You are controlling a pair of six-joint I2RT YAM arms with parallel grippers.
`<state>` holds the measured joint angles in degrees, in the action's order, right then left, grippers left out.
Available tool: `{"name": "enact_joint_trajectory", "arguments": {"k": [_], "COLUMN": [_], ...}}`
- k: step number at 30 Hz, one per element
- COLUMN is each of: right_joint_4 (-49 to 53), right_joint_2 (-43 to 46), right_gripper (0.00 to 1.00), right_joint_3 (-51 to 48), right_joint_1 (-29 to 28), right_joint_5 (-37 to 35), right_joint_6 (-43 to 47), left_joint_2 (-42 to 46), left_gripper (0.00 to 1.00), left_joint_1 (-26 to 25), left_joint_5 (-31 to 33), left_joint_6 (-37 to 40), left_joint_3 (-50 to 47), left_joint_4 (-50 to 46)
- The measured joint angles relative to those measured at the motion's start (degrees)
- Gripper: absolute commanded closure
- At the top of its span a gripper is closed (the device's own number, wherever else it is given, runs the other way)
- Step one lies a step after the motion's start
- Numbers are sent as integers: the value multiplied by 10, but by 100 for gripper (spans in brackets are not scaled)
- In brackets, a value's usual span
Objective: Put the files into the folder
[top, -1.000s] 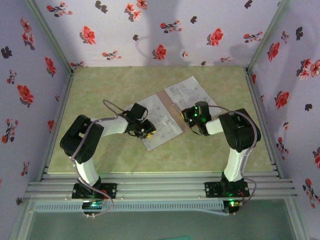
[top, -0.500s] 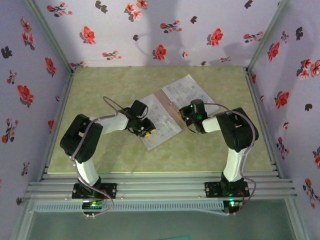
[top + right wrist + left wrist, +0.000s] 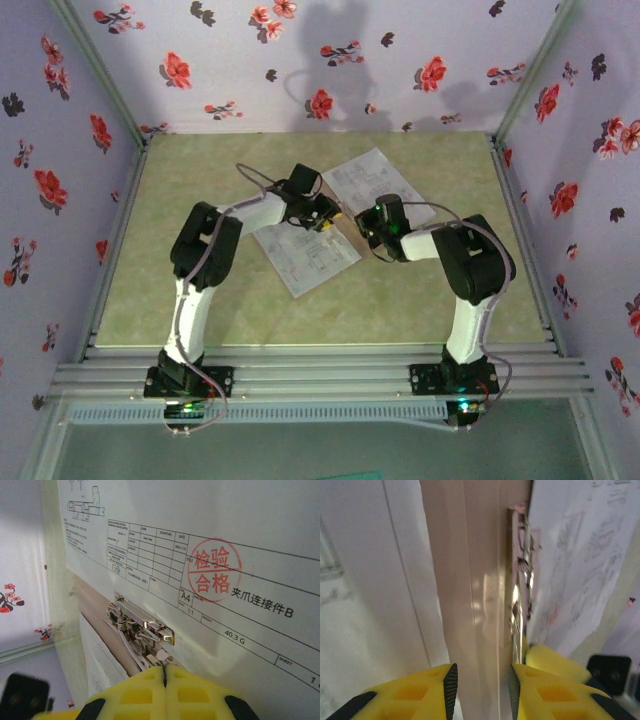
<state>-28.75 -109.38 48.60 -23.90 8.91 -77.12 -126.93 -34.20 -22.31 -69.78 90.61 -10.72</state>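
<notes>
Left jaws stand parted and empty over the spine of the tan folder (image 3: 470, 580), right jaws are clenched on nothing with the metal clip (image 3: 142, 627) just ahead of their tips and the printed files (image 3: 240, 545) lying either side, so it is probably best to press its lever squarely without skewing sheets.

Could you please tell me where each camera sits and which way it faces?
Top external: above and behind the arms, looking down at the table; both arms, left gripper and right gripper show.
Left wrist: low over the folder, facing along its spine; its parted yellow fingers show.
Right wrist: close over a stamped sheet; its shut yellow fingers show.
Both wrist views share the clip.
</notes>
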Motion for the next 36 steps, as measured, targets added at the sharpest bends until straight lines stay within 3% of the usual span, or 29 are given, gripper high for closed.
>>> {"name": "enact_joint_trajectory", "arguments": {"k": [9,27,31,36], "right_joint_4": [2,6,6,6], "right_joint_2": [0,-5,-5,-6], "right_gripper": [100,100,89,85], "right_joint_3": [1,10,13,17], "right_joint_1": [0,0,0,2], "right_joint_5": [0,3,9,20], "right_joint_6": [0,-7,-9,-11], "left_joint_2": [-40,-80,-83,-84], "left_gripper": [73,93,94,94], "left_joint_1": [0,0,-1,-1], "left_joint_5": [-9,-17,-17,-17], "left_joint_6": [-28,-45,-44,-42], "left_joint_3": [62,88,87,84], "left_joint_4": [16,32,30,28]}}
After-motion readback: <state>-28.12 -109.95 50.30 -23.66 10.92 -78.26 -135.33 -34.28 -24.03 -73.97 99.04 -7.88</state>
